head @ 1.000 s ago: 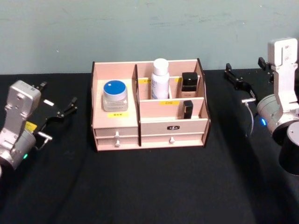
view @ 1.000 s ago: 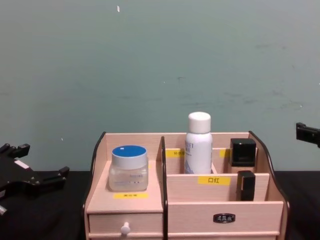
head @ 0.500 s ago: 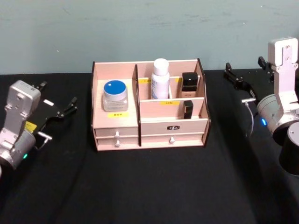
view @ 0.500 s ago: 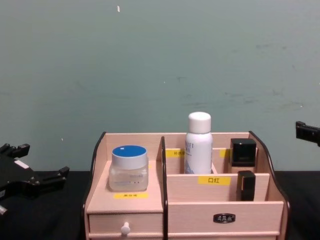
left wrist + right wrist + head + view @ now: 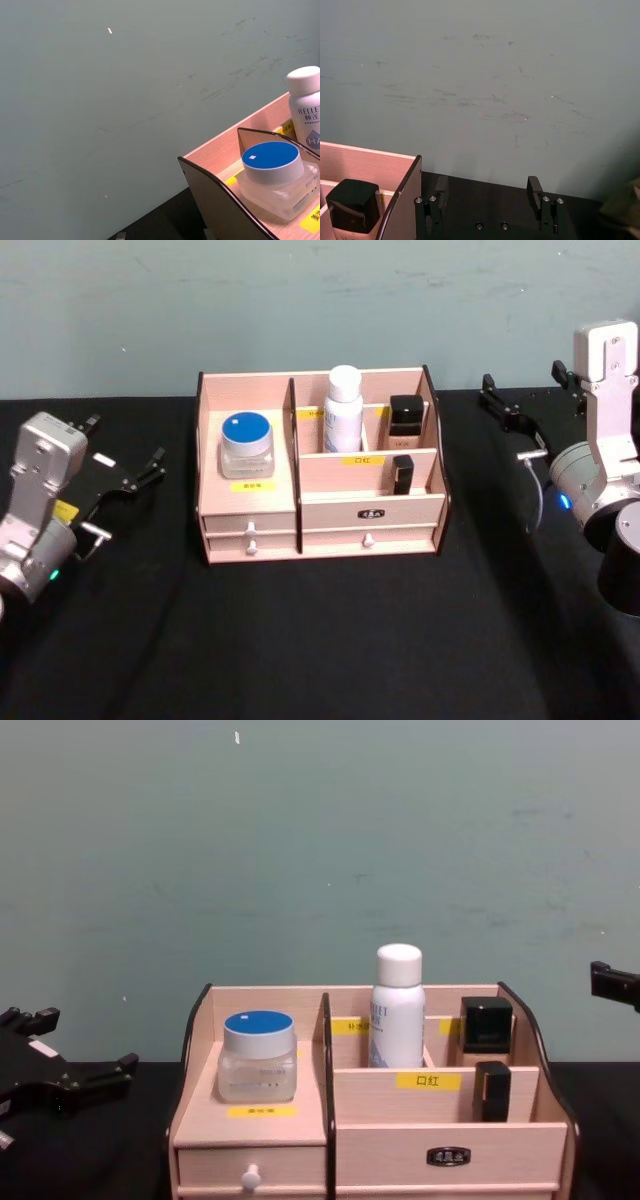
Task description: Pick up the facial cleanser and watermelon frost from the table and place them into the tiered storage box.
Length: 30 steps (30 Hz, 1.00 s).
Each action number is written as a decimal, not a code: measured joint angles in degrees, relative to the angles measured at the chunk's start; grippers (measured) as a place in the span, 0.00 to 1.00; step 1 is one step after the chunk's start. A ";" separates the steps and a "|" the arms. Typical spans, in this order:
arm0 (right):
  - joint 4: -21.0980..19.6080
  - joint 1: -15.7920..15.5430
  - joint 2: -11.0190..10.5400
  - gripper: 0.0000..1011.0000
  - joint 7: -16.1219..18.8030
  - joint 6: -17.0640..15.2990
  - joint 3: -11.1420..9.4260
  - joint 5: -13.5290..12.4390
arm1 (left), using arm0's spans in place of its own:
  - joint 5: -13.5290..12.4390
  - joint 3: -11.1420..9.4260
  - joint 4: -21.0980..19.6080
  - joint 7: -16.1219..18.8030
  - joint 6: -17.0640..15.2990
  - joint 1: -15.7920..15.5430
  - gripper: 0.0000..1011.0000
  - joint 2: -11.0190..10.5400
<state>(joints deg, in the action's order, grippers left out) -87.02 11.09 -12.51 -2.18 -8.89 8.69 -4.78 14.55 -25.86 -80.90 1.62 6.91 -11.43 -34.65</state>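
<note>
The tiered storage box (image 5: 372, 508) stands mid-table, light wood with dark side edges, also in the chest view (image 5: 440, 1128). It holds a clear jar with a blue lid (image 5: 246, 443) (image 5: 274, 176), a white bottle (image 5: 343, 408) (image 5: 397, 1005), a black-capped item (image 5: 405, 415) (image 5: 353, 203) and a small black tube (image 5: 402, 474). I cannot tell which of these are the facial cleanser and the watermelon frost. My left gripper (image 5: 125, 448) is open, left of the box. My right gripper (image 5: 524, 382) (image 5: 487, 192) is open, right of the box. Neither holds anything.
A black cloth (image 5: 320, 640) covers the table in front of and beside the box. A pale green wall (image 5: 320, 850) rises right behind it. Three small white-knobbed drawers (image 5: 250, 530) face me at the box's base.
</note>
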 joint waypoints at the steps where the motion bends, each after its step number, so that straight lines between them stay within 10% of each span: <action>1: -0.01 -0.01 -0.01 0.99 0.00 0.00 0.00 0.00 | 0.00 0.00 0.00 0.00 0.00 0.00 0.99 0.00; 30: -0.08 -0.03 -0.02 0.99 0.00 -0.01 0.00 -0.06 | -0.01 0.00 0.00 0.00 0.00 0.00 0.99 0.00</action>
<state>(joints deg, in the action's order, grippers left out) -87.10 11.06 -12.53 -2.19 -8.90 8.68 -4.84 14.55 -25.86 -80.90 1.62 6.91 -11.43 -34.65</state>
